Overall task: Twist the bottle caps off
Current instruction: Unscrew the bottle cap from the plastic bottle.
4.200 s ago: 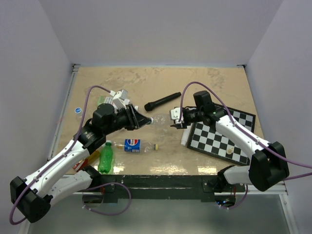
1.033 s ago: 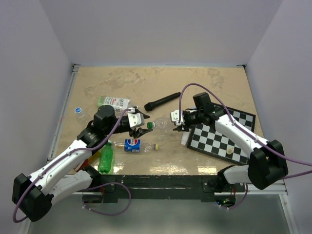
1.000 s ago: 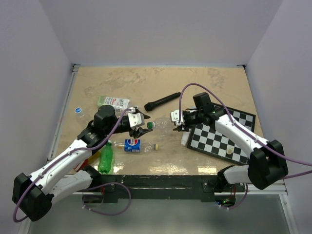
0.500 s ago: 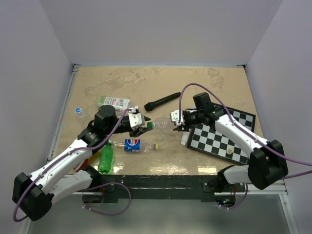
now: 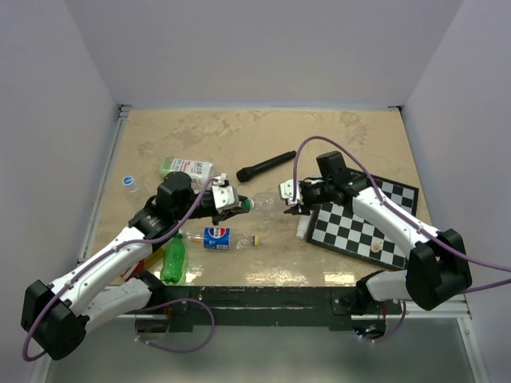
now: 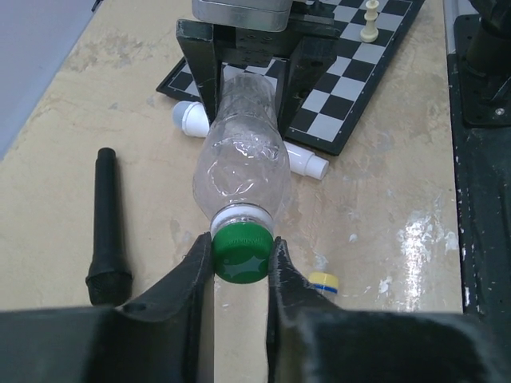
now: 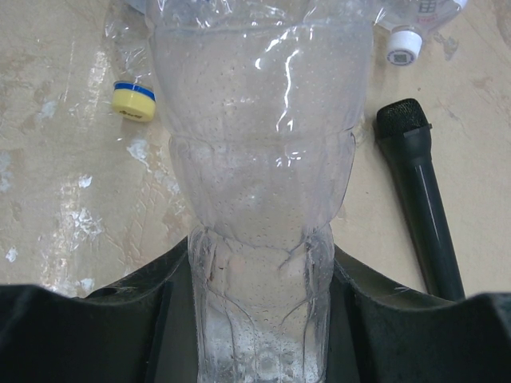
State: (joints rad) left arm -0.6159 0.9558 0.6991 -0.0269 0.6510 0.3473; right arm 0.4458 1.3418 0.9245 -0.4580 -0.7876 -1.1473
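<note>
Bottle [image 6: 242, 159] hangs level over table [image 5: 319, 144], base clamped in right end effector [image 7: 259, 319], green cap [image 6: 241, 251] pinched tight in left end effector [image 6: 238, 257]; risk: thin wall buckles or spins in right grip, so cap never breaks loose.

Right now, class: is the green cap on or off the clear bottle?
On: the green cap sits on the neck of the clear bottle, gripped by the left hand.

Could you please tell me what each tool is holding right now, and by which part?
The right tool grips the clear bottle by its base end, and the left tool clamps that bottle's green cap across its sides.
</note>
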